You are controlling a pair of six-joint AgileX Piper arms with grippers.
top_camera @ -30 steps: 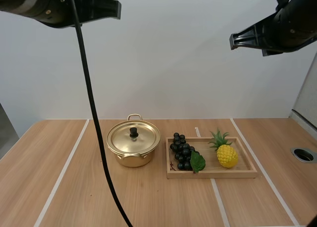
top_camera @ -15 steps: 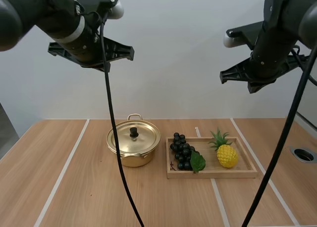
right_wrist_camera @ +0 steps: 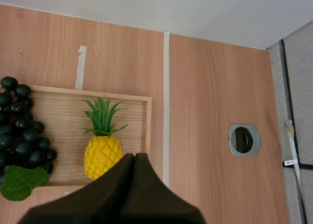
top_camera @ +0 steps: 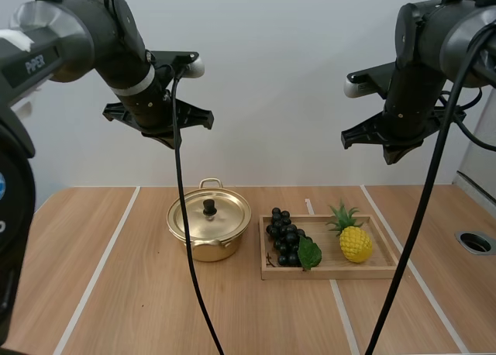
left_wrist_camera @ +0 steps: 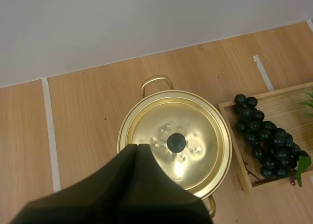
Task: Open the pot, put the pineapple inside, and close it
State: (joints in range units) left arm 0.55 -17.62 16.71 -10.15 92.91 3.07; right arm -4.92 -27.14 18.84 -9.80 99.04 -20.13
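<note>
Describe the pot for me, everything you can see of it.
The pot is small, round, of shiny gold-coloured metal, upright on the wooden table. Its lid is on, with a black knob at the centre. Loop handles stick out at two opposite sides. It stands close beside the wooden tray, at the end with the grapes; whether they touch is unclear. Nothing grips it: the left gripper hangs above it, shut.

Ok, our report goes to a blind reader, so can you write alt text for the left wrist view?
The shut left pincer hangs above a lidded gold pot on a wooden table. Beside the pot, dark grapes lie in a wooden tray.
</note>
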